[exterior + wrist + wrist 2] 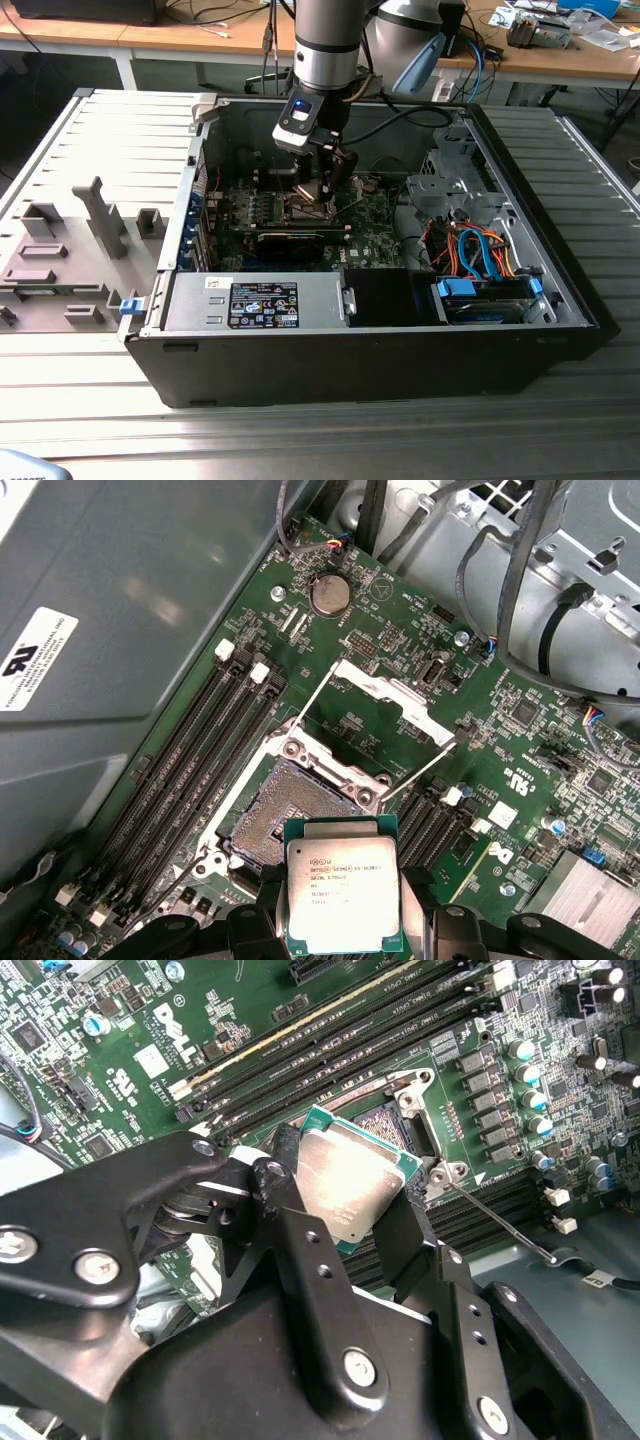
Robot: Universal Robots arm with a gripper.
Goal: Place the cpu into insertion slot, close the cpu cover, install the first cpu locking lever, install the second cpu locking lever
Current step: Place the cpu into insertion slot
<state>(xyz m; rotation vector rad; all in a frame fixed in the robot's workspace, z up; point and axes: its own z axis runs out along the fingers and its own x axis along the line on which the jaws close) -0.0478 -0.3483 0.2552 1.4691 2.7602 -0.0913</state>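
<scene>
My gripper (325,192) reaches down into the open computer case and is shut on the cpu (343,895). The cpu is a flat square chip with a silver-grey top and a green edge, pinched between the two black fingers (285,1175). In the second wrist view the cpu (350,1185) is tilted. It hangs just above and a little to one side of the insertion slot (285,815), whose dark contact field lies uncovered. The cpu cover (385,692) is swung open beyond the slot. Two thin wire levers (313,698) (425,768) stand unlatched beside it.
Rows of black memory slots (190,750) flank the socket on the green motherboard (375,215). A silver-grey labelled box (265,303) and a drive bay with orange and blue cables (480,250) fill the case front. A grey fixture tray (70,250) lies at the exterior view's left.
</scene>
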